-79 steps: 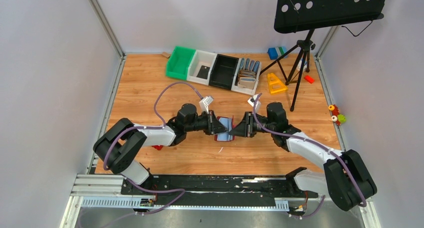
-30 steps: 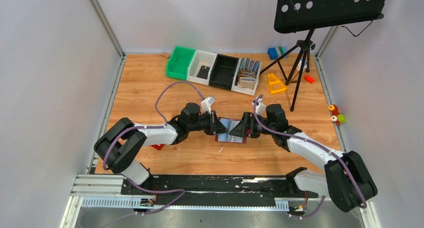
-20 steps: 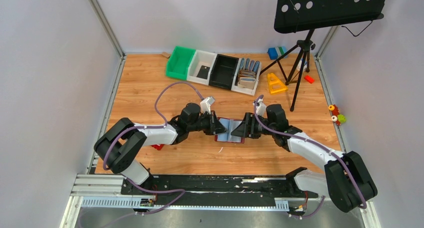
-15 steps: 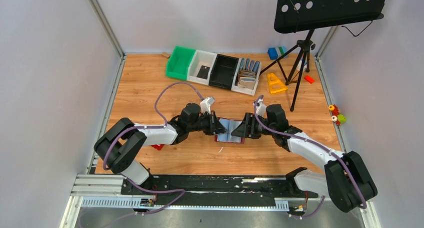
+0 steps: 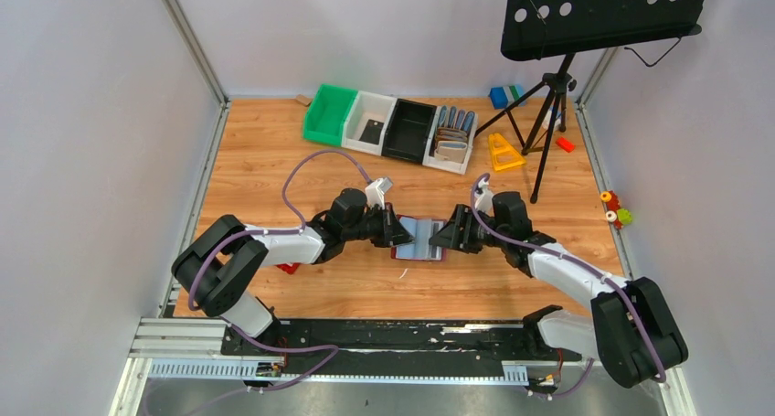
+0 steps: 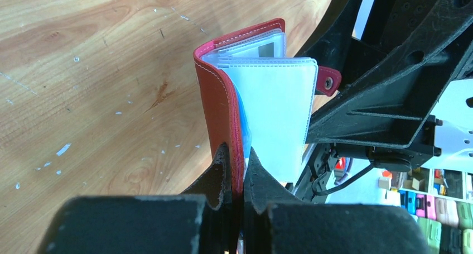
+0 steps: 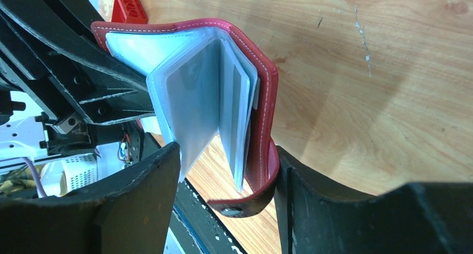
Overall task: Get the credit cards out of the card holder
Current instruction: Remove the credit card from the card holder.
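Now the card holder [image 5: 419, 237] is being held open between the two claws.
Its red cover [image 6: 218, 97] is being pinched tight by the left claw [image 6: 237, 160], with the fingers closed on the stitched edge. The right claw [image 7: 226, 153] is being held wide, and the clear sleeves [image 7: 195, 97] are being fanned out between its fingers, the snap tab [image 7: 231, 210] hanging low beside one finger. The holder is being held over the middle of the wooden surface [image 5: 274, 160]. Cards inside the sleeves cannot be told clearly.
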Robot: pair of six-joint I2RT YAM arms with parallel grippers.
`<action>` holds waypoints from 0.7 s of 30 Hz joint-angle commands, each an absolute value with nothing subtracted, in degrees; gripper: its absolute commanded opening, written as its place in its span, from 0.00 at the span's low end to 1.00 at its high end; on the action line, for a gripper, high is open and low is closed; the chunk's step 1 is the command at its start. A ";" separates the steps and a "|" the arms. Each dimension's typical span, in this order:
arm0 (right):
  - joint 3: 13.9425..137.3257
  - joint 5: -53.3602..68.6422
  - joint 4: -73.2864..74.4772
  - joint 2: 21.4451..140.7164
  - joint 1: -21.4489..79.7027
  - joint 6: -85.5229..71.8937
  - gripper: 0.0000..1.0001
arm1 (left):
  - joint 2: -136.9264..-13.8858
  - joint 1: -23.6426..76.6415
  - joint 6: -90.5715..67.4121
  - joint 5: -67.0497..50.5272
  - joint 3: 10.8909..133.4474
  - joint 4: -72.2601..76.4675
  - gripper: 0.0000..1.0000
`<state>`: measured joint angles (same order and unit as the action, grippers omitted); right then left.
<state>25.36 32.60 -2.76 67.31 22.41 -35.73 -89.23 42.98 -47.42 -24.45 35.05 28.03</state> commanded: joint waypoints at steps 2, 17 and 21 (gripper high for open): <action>24.52 36.40 -8.88 66.69 21.66 -37.37 0.60 | -86.56 43.33 -46.47 -26.15 36.68 30.42 0.00; 25.21 37.50 -7.65 66.42 21.71 -35.98 0.76 | -87.09 43.33 -45.33 -24.01 38.04 26.82 0.00; 25.71 36.92 -6.79 67.74 21.79 -35.80 0.78 | -86.90 43.33 -44.82 -23.47 38.56 25.59 0.00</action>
<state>24.36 36.53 -4.99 67.31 21.91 -36.36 -89.03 43.03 -46.83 -24.40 36.05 25.56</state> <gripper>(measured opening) 0.777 0.056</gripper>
